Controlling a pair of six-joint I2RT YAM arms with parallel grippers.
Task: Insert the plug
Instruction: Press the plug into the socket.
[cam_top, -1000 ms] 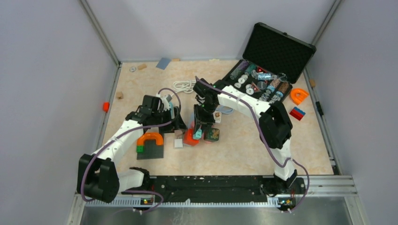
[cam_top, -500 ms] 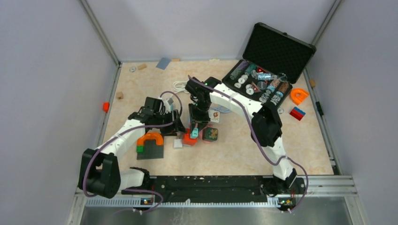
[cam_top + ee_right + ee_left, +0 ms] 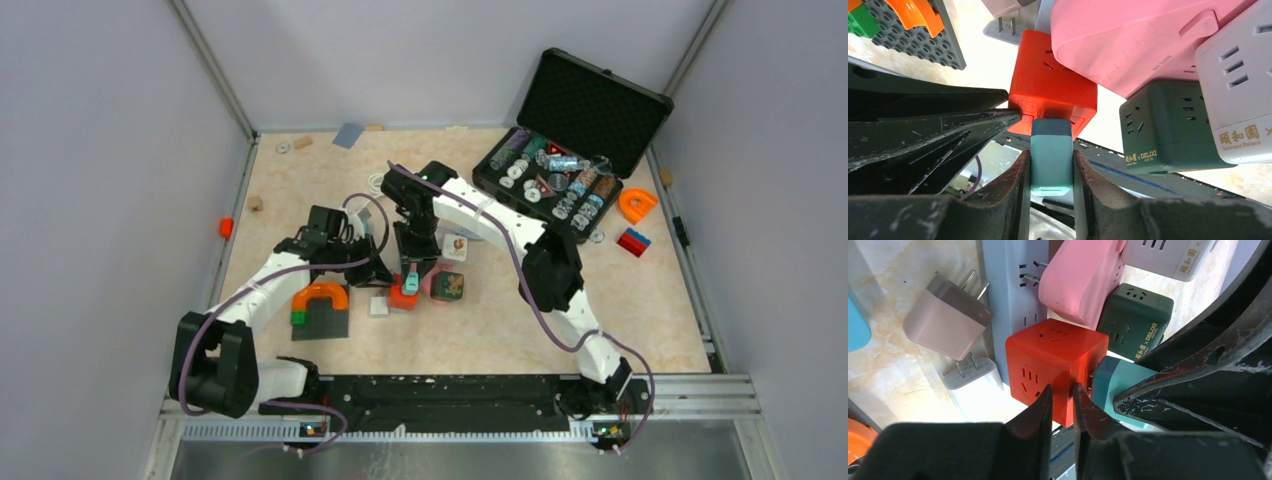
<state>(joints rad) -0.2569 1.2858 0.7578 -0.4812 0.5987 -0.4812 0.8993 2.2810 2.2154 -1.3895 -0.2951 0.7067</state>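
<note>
A pink power strip (image 3: 1148, 40) leans over the red cube socket (image 3: 1053, 85). A dark green DELIXI cube (image 3: 1168, 130) and a white socket block (image 3: 1238, 100) crowd in just beside it. The left gripper (image 3: 1063, 395), narrowed to a slit, is closing in front of the red cube's near corner. The right gripper (image 3: 1050, 155) pinches the teal plug (image 3: 1050, 165), a smooth rounded block whose nose sits against one face of the red cube.
</note>
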